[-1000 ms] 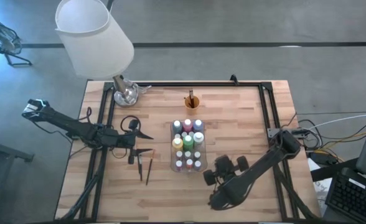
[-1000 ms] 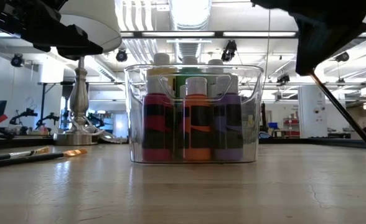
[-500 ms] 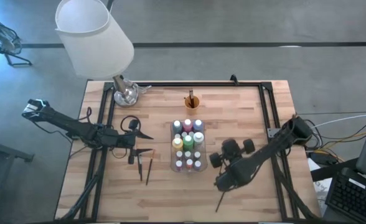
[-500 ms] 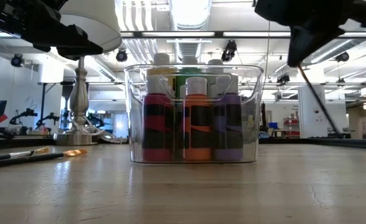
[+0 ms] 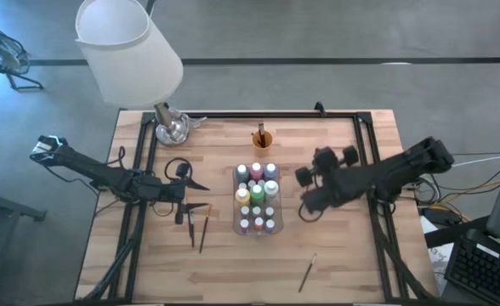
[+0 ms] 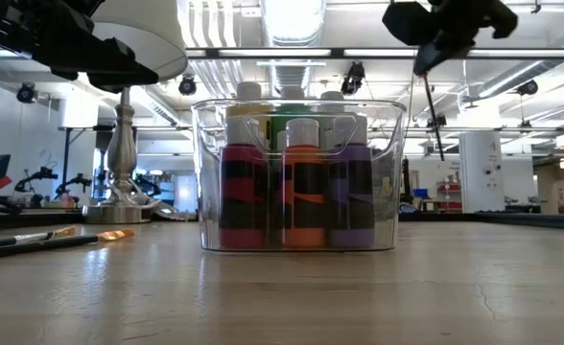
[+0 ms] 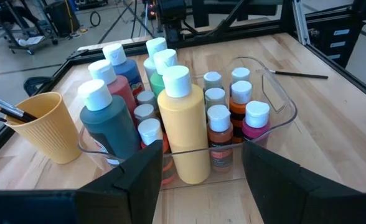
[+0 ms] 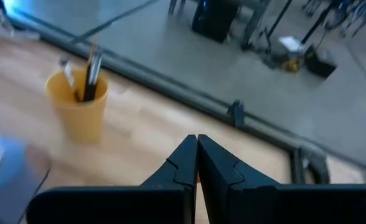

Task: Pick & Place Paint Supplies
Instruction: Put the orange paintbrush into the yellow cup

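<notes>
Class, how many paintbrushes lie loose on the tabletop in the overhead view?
3 paintbrushes: two side by side left of the tray, one near the front edge. The left arm may hide more.

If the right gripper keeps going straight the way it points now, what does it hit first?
Probably not the orange cup with brushes in it. In the right wrist view it sits ahead of the right gripper, well to the left of the line of the shut jaws, so the gripper might pass beside it. Bare table lies between them; depth is unclear.
</notes>
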